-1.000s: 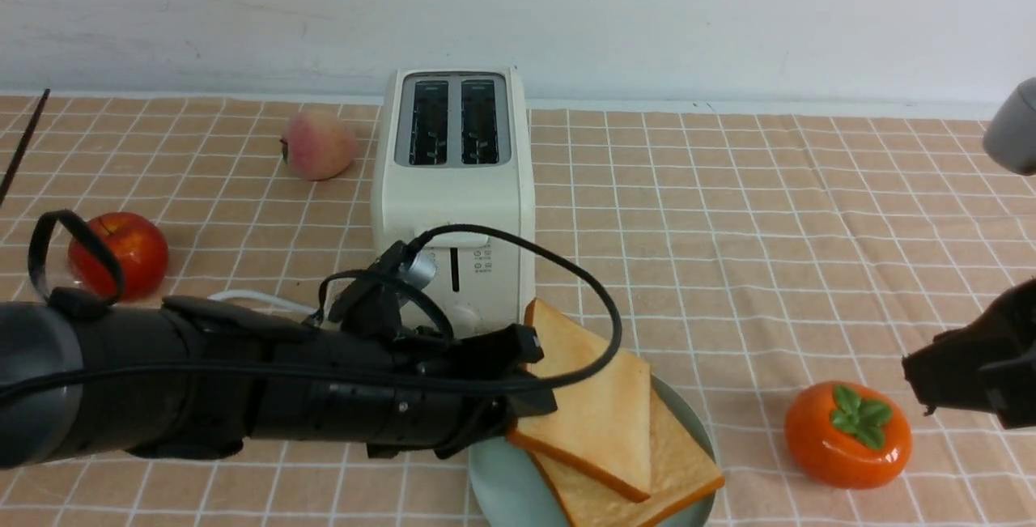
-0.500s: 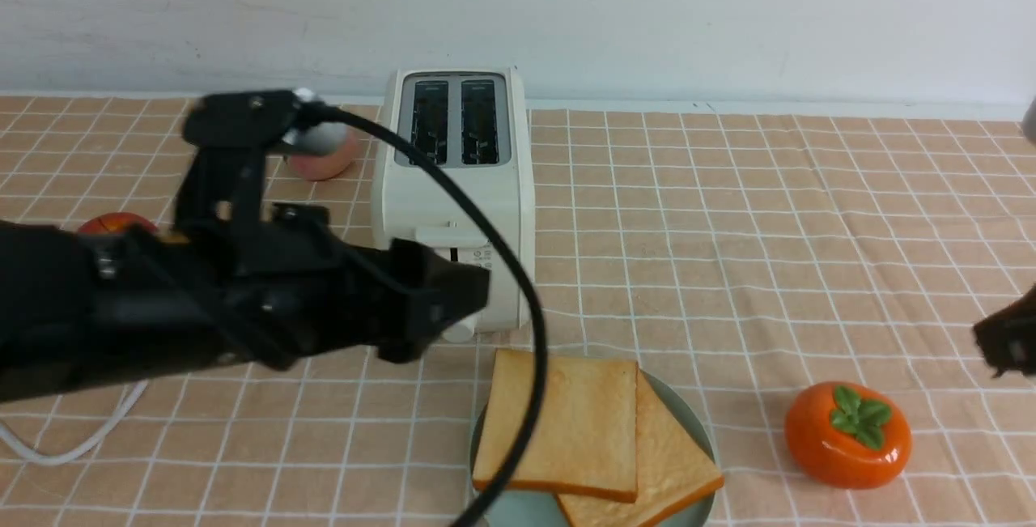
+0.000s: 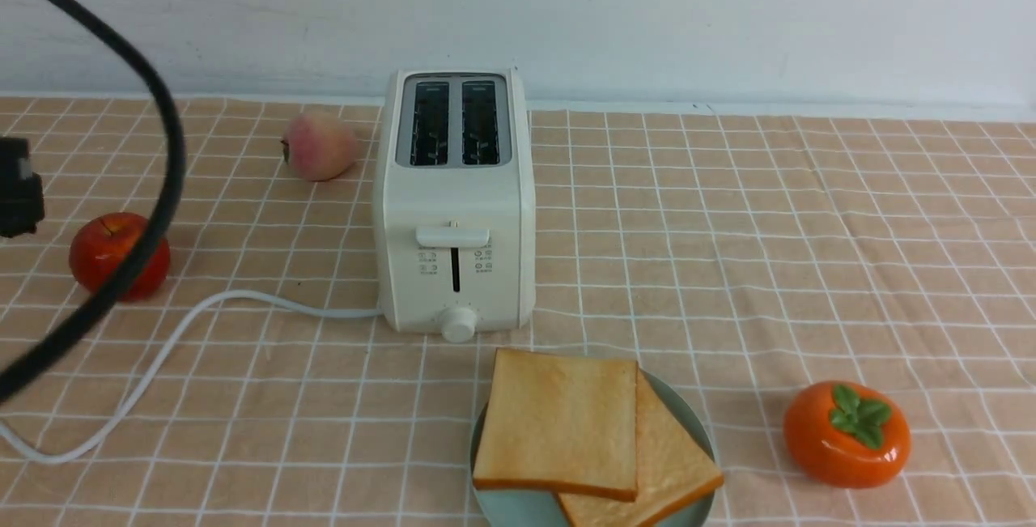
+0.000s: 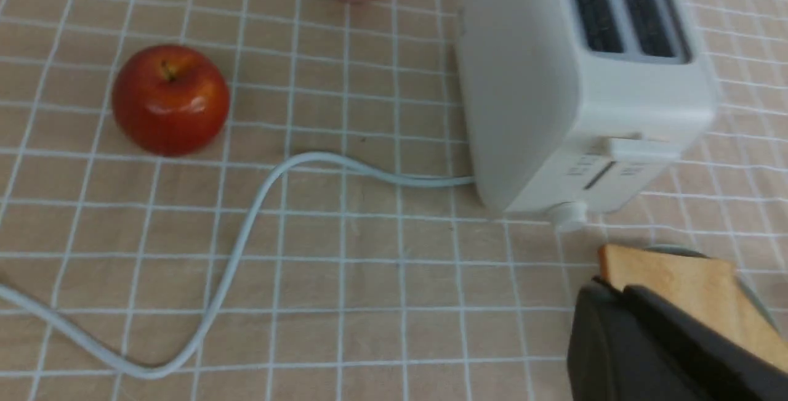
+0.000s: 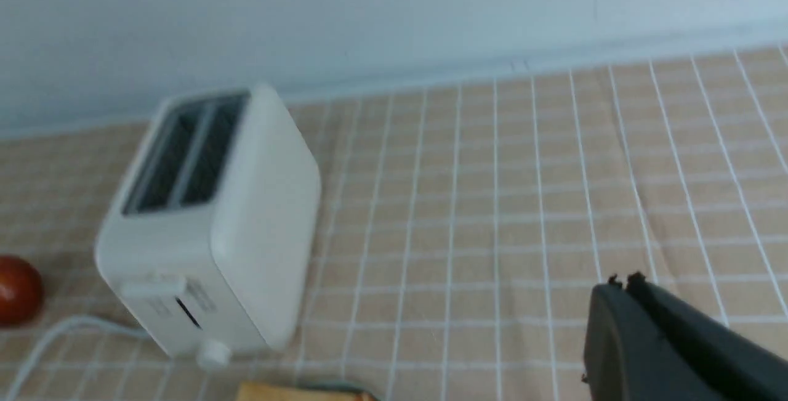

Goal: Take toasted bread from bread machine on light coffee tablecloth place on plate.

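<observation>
The bread machine [image 3: 453, 203] stands upright on the light coffee tablecloth [image 3: 728, 227], both slots empty. Two slices of toasted bread lie flat on the plate [image 3: 495, 504] just in front of it; the upper slice [image 3: 558, 422] overlaps the lower one [image 3: 676, 462]. In the left wrist view my left gripper [image 4: 609, 287] is shut and empty, above the cloth with a slice [image 4: 683, 287] beyond its tip. In the right wrist view my right gripper [image 5: 622, 281] is shut and empty, right of the bread machine [image 5: 209, 228]. Only the left gripper's jaws show in the front view, at the far left edge.
A red apple [image 3: 117, 256] and a peach [image 3: 318, 145] lie left of the bread machine. An orange persimmon [image 3: 846, 434] sits right of the plate. The white cord [image 3: 162, 349] trails left across the cloth. My left arm's black cable [image 3: 154, 187] hangs at the far left.
My left arm has let go of the upper slice, which now lies flat on the plate, and has drawn back left to the edge of the front view. My right gripper has left the front view.
</observation>
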